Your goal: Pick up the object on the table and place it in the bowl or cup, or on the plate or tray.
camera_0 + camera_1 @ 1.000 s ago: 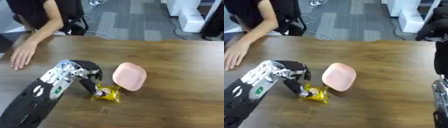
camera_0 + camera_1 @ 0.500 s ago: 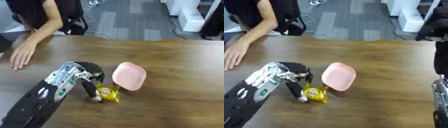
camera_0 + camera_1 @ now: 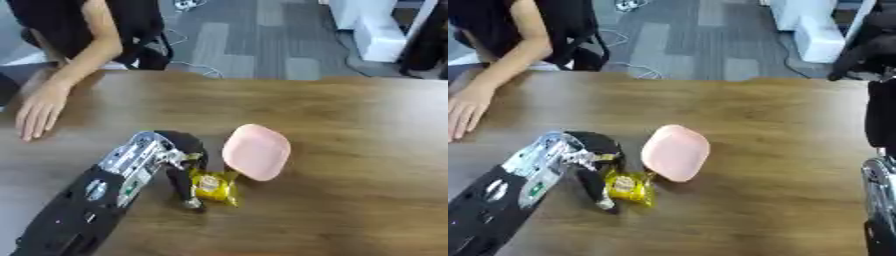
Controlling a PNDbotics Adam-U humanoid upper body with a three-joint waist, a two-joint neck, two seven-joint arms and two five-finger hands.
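A small yellow packet (image 3: 213, 186) lies on the wooden table, just below and left of a pink plate (image 3: 256, 151). The plate's lower edge touches or overlaps the packet's top. My left hand (image 3: 169, 152) comes in from the lower left with its thumb down along the packet's left side and its fingers curled at the packet's upper left corner, not yet pinching it. The packet rests on the table. My right hand (image 3: 879, 120) shows only as a dark shape cut off at the right edge.
A person's bare hand (image 3: 39, 107) rests flat on the table (image 3: 350, 115) at the far left. Beyond the table's far edge are a chair, cables and white furniture.
My left hand's thumb has come down along the packet's left side. Packet and plate have hardly moved. The camera has shifted slightly.
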